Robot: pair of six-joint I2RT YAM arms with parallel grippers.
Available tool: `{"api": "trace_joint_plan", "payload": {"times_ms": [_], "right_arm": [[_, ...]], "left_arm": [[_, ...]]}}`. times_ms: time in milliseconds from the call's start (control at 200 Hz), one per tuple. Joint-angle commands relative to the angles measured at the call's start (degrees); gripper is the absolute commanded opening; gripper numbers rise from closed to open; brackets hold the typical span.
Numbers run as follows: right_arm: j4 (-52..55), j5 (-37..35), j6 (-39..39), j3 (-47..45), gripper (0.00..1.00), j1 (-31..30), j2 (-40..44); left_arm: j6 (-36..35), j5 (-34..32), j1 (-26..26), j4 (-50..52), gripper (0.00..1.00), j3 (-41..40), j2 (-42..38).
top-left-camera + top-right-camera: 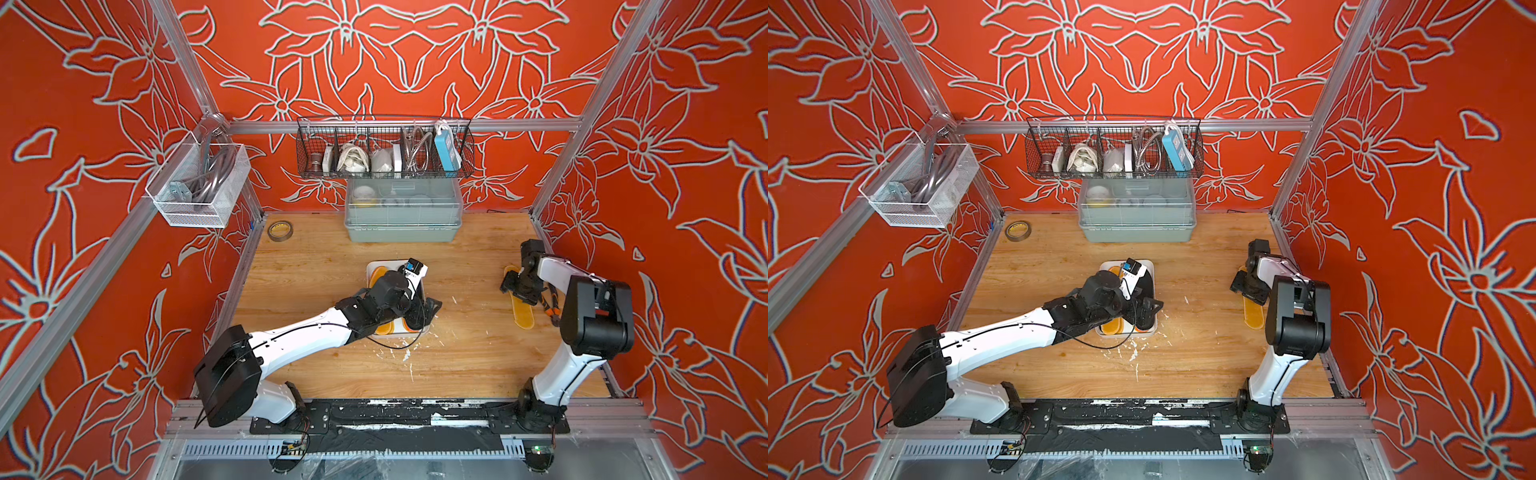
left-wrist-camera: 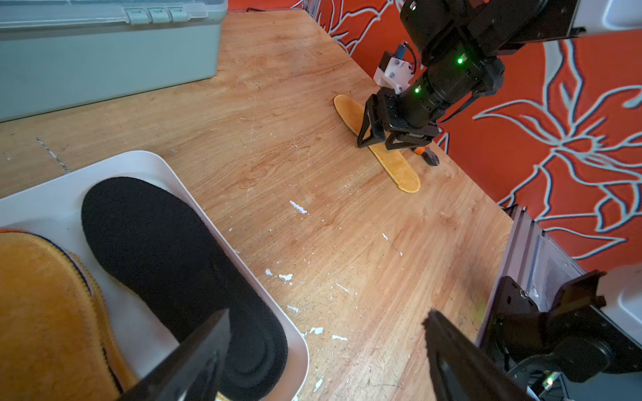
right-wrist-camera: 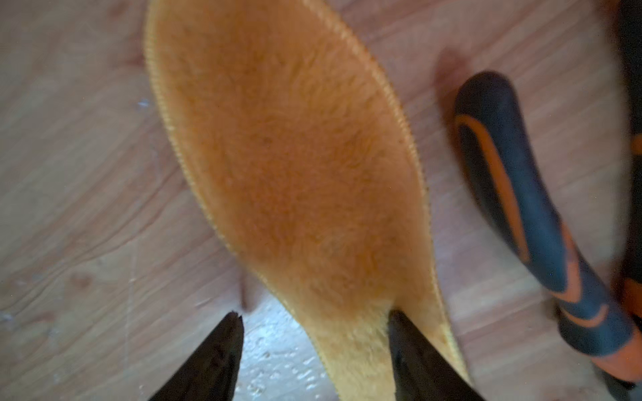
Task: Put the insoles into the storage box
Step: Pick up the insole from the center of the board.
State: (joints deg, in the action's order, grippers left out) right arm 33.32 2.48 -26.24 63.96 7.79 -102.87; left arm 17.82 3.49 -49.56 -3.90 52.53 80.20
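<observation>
The left arm (image 1: 299, 332) stretches over the shallow white plastic storage box (image 2: 153, 163). The left gripper (image 2: 323, 347) hangs wide open and empty above the black foam insole (image 2: 156, 243) inside. The right gripper (image 3: 316, 333), pointing down with its jaws parted, straddles an edge of the fuzzy amber insole (image 3: 295, 173) on the wooden table (image 1: 332, 374).

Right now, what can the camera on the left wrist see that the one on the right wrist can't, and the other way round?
Only the left wrist view: the white storage box holding a black insole beside an amber-topped stack, the grey-green bin, and the right arm from outside. Only the right wrist view: the right tool with its open tips up close, one over the loose amber insole, one over bare wood, plus a long pliers handle. Both: that insole on the wooden table, pliers beside it.
</observation>
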Motion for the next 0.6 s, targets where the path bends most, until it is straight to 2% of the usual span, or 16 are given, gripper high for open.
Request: {"api": "trace_joint_plan", "payload": {"times_ms": [0,115,490,595], "right_arm": [[-2.63,9.25,-0.83,-1.96,0.64,-0.05,-2.01],[-6.54,15.87,-2.88,-5.45,0.60,-1.80,-0.93],[-15.02,25.01,-13.25,-14.03,0.58,-13.03,7.48],[-15.13,27.41,-14.17,-13.83,0.58,-13.54,10.51]], "left_arm": [[-0.38,-2.02,0.08,0.39,0.87,-1.42,-2.56],[-0.81,-3.26,0.07,0.03,0.87,-2.59,-4.23],[-3.26,-3.68,0.24,1.21,0.87,-1.29,-1.57],[-3.19,-3.01,0.43,0.40,0.88,-1.40,-0.12]]}}
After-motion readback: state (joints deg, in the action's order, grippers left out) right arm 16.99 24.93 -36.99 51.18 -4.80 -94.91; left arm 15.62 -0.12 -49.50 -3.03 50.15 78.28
